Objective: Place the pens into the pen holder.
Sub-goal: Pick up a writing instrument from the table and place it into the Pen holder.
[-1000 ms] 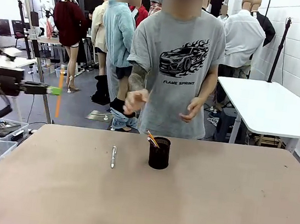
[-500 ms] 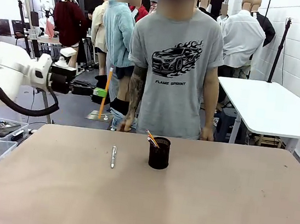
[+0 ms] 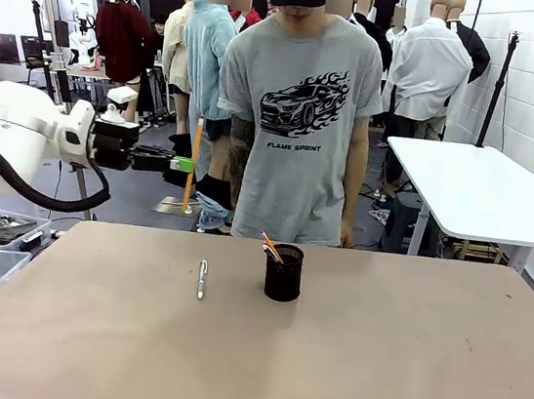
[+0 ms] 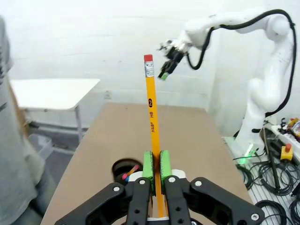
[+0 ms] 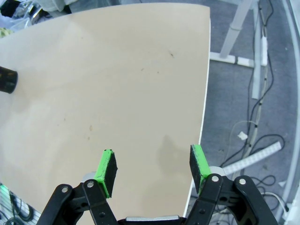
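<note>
Left gripper [image 3: 181,164] pinches the yellow pencil [image 3: 196,141] upright at middle left of the frame. Centre it above the pen holder [image 3: 283,273], descend vertically, then release. Right gripper [image 5: 152,168] stands spread.

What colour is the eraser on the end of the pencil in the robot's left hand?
Red eraser, atop the yellow pencil; clearest in the left wrist view.

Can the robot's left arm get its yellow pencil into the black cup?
Probably yes. The left gripper holds the pencil up in the air, nothing stands between it and the cup, and the cup's top is open with room inside.
</note>
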Controlling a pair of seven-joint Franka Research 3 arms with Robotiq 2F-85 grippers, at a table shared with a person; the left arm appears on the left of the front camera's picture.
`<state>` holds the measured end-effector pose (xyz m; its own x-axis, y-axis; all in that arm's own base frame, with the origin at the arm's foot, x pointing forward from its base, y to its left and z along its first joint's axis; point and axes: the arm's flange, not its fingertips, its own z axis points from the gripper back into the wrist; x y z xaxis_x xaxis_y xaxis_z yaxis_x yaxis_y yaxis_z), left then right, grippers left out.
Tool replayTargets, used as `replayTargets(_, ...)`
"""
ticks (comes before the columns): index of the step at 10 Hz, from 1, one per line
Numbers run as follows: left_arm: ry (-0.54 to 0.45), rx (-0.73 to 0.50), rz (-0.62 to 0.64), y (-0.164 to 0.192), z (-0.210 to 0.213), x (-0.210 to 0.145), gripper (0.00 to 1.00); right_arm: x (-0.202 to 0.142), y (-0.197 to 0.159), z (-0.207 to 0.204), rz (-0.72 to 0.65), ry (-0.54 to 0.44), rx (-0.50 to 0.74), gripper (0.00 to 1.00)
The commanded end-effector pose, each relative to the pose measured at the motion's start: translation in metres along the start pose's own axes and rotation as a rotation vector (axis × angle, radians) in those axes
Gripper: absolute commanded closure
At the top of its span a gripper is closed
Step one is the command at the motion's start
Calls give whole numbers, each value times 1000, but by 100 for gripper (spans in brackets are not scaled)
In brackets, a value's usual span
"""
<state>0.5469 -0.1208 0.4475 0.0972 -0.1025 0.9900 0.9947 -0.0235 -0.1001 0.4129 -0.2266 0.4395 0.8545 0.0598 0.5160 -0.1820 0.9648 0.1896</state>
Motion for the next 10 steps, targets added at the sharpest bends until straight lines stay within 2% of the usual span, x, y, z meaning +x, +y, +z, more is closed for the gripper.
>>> replayTargets(1, -104, -161, -38, 33, -44, -12, 100, -2, -1, -1, 14, 3, -3, 22)
replayTargets(2, -148, -208, -52, 44, -64, -12, 100, -2, -1, -1, 14, 3, -3, 22)
replayTargets(3, -160, -247, -118, 53, -87, -17, 100, -2, -1, -1, 14, 3, -3, 22)
replayTargets(4, -188, -296, -83, 62, -111, -25, 100, -2, -1, -1, 14, 3, -3, 22)
replayTargets(6, -203, -398, -126, 74, -158, -47, 100, -2, -1, -1, 14, 3, -3, 22)
replayTargets(10, -147, -406, -118, 87, -206, -83, 100, -2, -1, -1, 14, 3, -3, 22)
